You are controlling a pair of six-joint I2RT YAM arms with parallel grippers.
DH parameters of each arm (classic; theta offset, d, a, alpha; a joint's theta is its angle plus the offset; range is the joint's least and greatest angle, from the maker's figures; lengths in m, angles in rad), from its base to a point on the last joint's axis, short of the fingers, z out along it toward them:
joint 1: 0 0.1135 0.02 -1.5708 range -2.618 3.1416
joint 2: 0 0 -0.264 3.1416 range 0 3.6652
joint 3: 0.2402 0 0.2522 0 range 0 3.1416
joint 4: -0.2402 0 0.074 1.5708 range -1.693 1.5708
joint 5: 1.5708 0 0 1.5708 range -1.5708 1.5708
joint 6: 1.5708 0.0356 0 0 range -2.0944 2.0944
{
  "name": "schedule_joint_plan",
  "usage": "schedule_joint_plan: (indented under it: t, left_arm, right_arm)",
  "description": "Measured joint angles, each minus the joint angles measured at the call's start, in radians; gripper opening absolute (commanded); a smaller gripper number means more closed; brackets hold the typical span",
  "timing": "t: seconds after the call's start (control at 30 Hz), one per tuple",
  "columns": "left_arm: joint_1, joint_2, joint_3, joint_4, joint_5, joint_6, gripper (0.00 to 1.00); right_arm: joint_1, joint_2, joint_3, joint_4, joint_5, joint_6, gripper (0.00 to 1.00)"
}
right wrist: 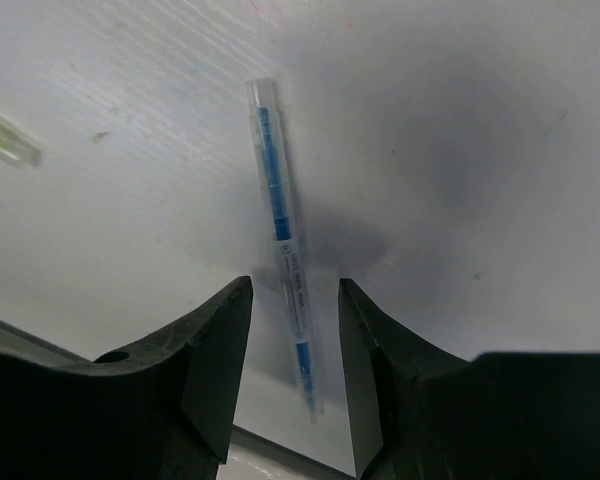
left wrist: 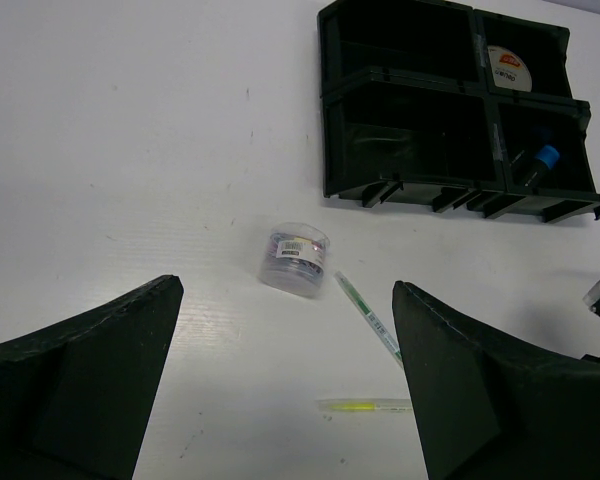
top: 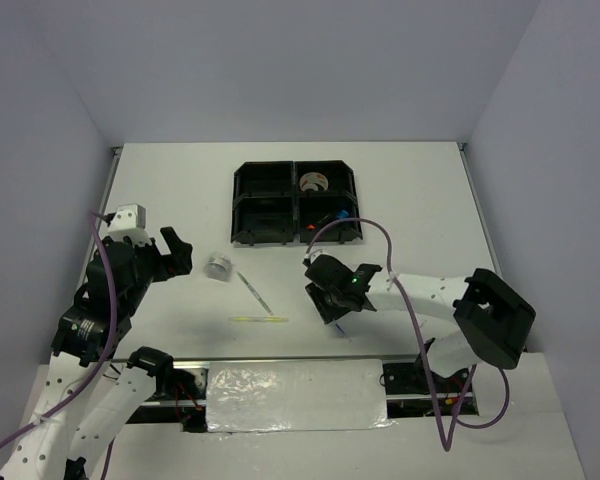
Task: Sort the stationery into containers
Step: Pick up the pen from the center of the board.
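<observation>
Top: right gripper [top: 332,298] low centre, down at table [top: 430,200]; black tray [top: 294,190] up-frame of it; left gripper [top: 173,250] far left, spread wide, empty.
Left wrist: clear plastic tub mid-frame, ahead.
Right wrist: blue pen [right wrist: 278,215] flat on table, long axis top-to-bottom, lower half between parted fingers [right wrist: 215,340], unpinched.

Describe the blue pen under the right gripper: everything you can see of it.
The blue pen is a thin stick with a clear plastic barrel. A blue core shows through in two stretches, and a pale middle band carries print too small to read. It lies flat on the white table, slanting across the wrist view. The right gripper is open, its black fingers straddling the pen's near half with a gap on each side. Only the table appears to touch it.
</observation>
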Motion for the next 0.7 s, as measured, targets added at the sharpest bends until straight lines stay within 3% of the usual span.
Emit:
schedule_joint_plan:
  t: [0.1, 0.2, 0.23, 0.47, 0.7]
  left_arm:
    - [0.0, 0.001, 0.0, 0.0, 0.0, 0.0, 0.99]
    - [0.0, 0.002, 0.0, 0.0, 0.0, 0.0, 0.99]
    - [0.0, 0.002, 0.0, 0.0, 0.0, 0.0, 0.99]
    - [-0.003, 0.002, 0.0, 0.0, 0.0, 0.0, 0.99]
    - [-0.004, -0.003, 0.0, 0.0, 0.0, 0.0, 0.99]
  right_arm:
    - [0.007, 0.06, 0.012, -0.005, 0.004, 0.002, 0.41]
    - [0.01, 0.098, 0.043, -0.007, 0.018, -0.003, 0.18]
    - [0.011, 0.109, 0.055, -0.01, 0.021, -0.005, 0.0]
    - [0.034, 0.133, 0.12, -0.058, 0.002, -0.051, 0.0]
    - [0.027, 0.154, 0.446, -0.116, -0.018, -0.317, 0.0]
